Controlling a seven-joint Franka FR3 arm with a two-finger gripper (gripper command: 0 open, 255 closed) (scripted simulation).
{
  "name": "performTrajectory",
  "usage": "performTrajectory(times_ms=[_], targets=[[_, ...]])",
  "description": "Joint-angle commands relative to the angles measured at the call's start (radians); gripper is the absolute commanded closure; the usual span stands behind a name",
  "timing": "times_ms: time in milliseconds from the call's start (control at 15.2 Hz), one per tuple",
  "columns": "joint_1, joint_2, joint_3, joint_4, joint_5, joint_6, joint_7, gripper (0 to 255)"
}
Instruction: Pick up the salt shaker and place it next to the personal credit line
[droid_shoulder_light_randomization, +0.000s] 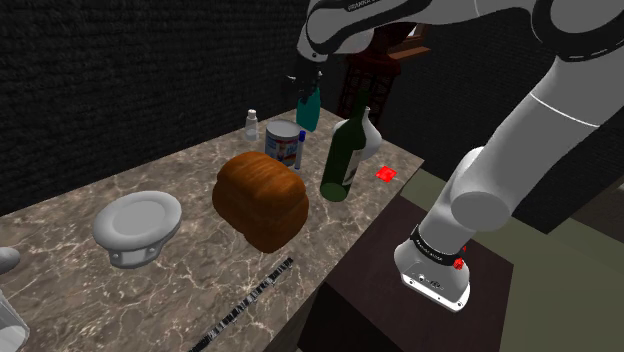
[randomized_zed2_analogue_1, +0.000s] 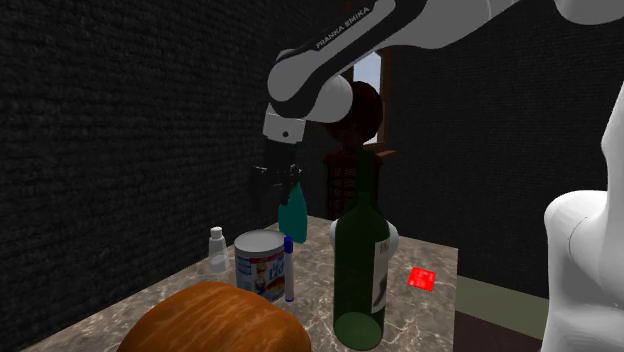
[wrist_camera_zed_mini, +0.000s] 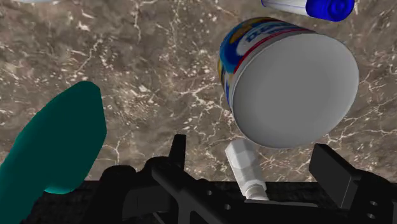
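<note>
The hand (droid_shoulder_light_randomization: 305, 85) (randomized_zed2_analogue_1: 280, 178) (wrist_camera_zed_mini: 254, 162) is hovering over the worktop (droid_shoulder_light_randomization: 70, 290), its fingers standing apart and clasping nothing. The shaker (droid_shoulder_light_randomization: 251, 124) (randomized_zed2_analogue_1: 218, 250) (wrist_camera_zed_mini: 244, 167) is standing upright beneath it, just beside the can (droid_shoulder_light_randomization: 283, 142) (wrist_camera_zed_mini: 289, 83). The red card (droid_shoulder_light_randomization: 386, 175) (randomized_zed2_analogue_1: 422, 278) is lying well apart, past the green bottle (droid_shoulder_light_randomization: 342, 160).
</note>
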Motion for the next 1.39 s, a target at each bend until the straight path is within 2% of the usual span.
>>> performTrajectory(times_ms=[0, 594, 1056, 1320], targets=[[0.010, 0.078, 0.004, 0.044, 0.028, 0.045, -0.016, 0], [0.017, 0.389, 0.039, 0.296, 0.135, 0.142, -0.097, 0], [0.017, 0.461, 0.049, 0.304, 0.152, 0.206, -0.107, 0], [0.017, 0.467, 0.050, 0.306, 0.153, 0.211, -0.108, 0]])
